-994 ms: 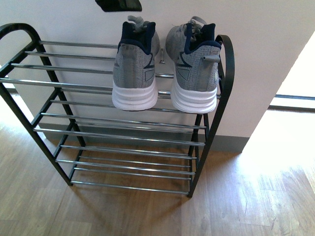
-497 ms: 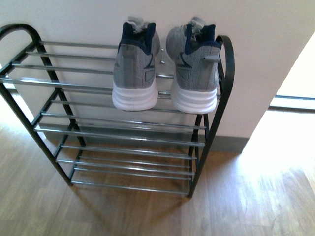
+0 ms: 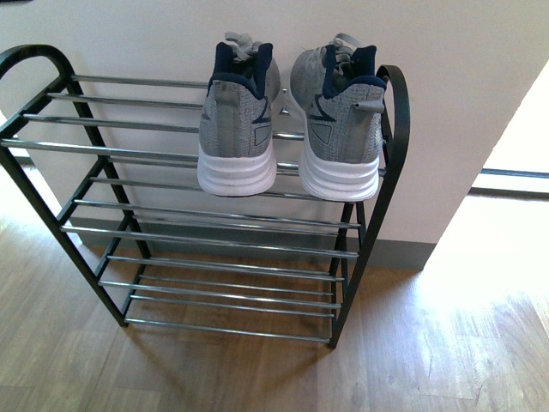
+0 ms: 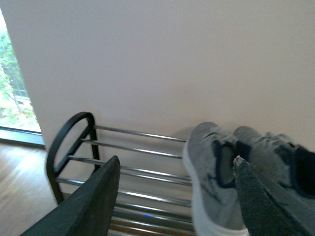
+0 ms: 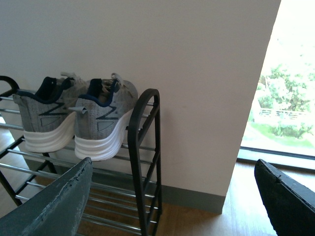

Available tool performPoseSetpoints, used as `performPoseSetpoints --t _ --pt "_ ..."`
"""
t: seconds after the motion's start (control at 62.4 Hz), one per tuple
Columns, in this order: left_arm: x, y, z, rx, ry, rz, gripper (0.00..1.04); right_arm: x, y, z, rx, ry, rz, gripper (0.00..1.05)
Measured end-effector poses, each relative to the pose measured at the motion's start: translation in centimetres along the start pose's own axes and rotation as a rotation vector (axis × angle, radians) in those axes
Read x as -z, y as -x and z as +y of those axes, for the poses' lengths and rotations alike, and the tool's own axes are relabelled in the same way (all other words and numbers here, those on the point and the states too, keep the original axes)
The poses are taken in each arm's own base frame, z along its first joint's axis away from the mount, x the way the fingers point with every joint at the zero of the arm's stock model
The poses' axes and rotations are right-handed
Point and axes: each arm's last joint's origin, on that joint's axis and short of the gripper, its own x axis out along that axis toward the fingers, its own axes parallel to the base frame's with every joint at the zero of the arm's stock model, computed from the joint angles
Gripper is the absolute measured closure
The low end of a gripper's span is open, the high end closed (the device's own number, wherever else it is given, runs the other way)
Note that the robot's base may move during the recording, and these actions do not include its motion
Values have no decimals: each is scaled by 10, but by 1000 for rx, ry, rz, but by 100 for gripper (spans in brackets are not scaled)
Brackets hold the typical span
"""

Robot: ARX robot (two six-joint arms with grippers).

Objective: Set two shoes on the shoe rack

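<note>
The two shoes [image 3: 236, 129] stood side by side on the top tier of the shoe rack [image 3: 402, 120], at its right end, and the left gripper [image 4: 176, 162] and right gripper [image 5: 173, 164] both gaped open, empty.

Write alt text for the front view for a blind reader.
The left sneaker and the right sneaker, grey with white soles, sit side by side, heels toward the camera, on the top tier of the shoe rack, at its right end. The black-framed rack stands on a wood floor against a pale wall.
</note>
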Motion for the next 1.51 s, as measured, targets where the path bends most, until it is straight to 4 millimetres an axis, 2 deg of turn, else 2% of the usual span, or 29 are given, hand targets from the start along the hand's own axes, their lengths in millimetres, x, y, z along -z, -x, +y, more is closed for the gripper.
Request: performPoseSetpoints --t 0.16,0.369,0.962,1.507 --pt "14 17 35 -12 -50 4 69 0 0 0 -1 0 0 9" --pt "25 34 63 -11 -62 6 104 0 0 0 -1 0 0 9" --pt "45 69 109 -25 -64 -13 104 0 0 0 0 0 0 9" --pt "44 83 109 -20 -65 -18 104 0 0 0 -1 0 0 9"
